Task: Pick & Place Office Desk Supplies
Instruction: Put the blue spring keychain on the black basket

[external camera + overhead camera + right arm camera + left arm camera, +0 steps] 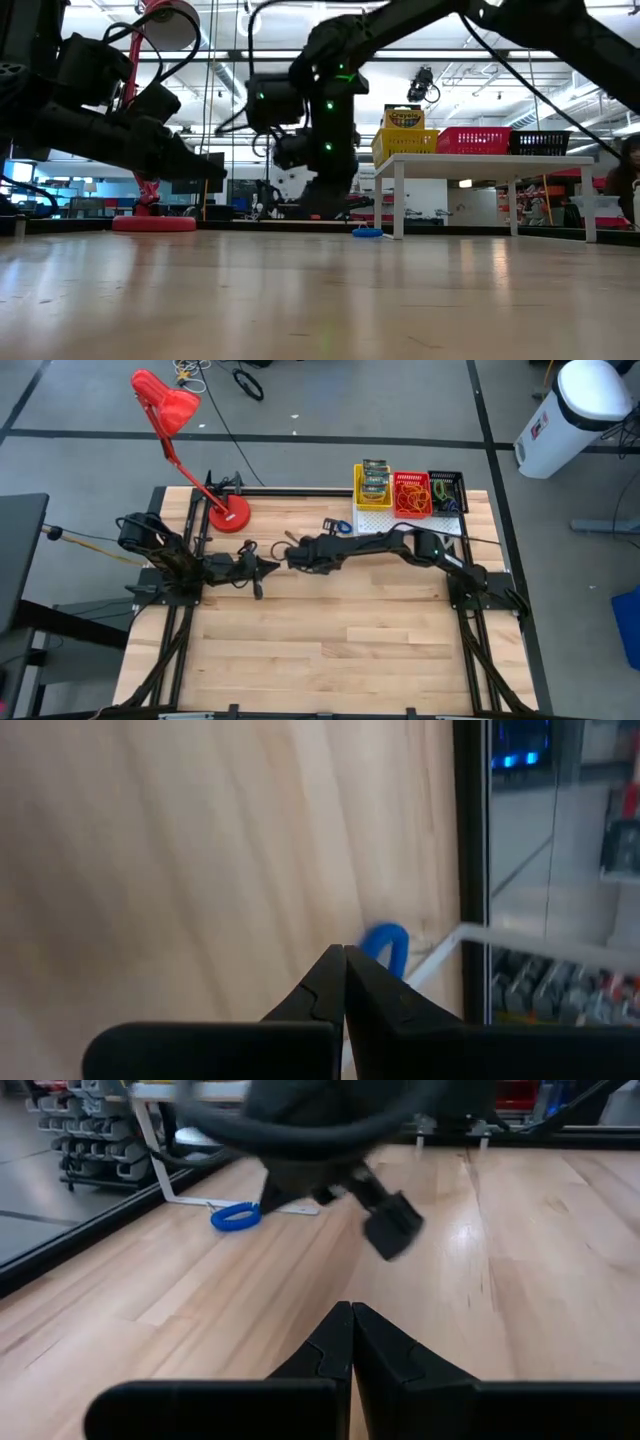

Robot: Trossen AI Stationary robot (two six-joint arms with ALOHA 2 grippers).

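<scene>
High view: wood-plank counter [330, 650], near half bare. Left pincer [268, 567] and right pincer [292, 556] almost meet mid-counter. Yellow basket [372, 497], red basket [411, 495] and black basket [447, 491] sit on a small white stand at the far edge; blue band [337, 526] just beside it.

Low view: crayon box [404, 118] upright in the yellow basket.

Wrist views: both pincers pressed together, empty.

A red desk lamp [170, 410] stands with its round base [230, 516] near the far edge of the wooden table [330, 640], toward the far left corner, its shade leaning out past that edge over the grey floor [90, 400]. A white stand [490, 165] sits at the table's far right corner. A white bin [575, 415] stands on the floor beyond that corner.
</scene>
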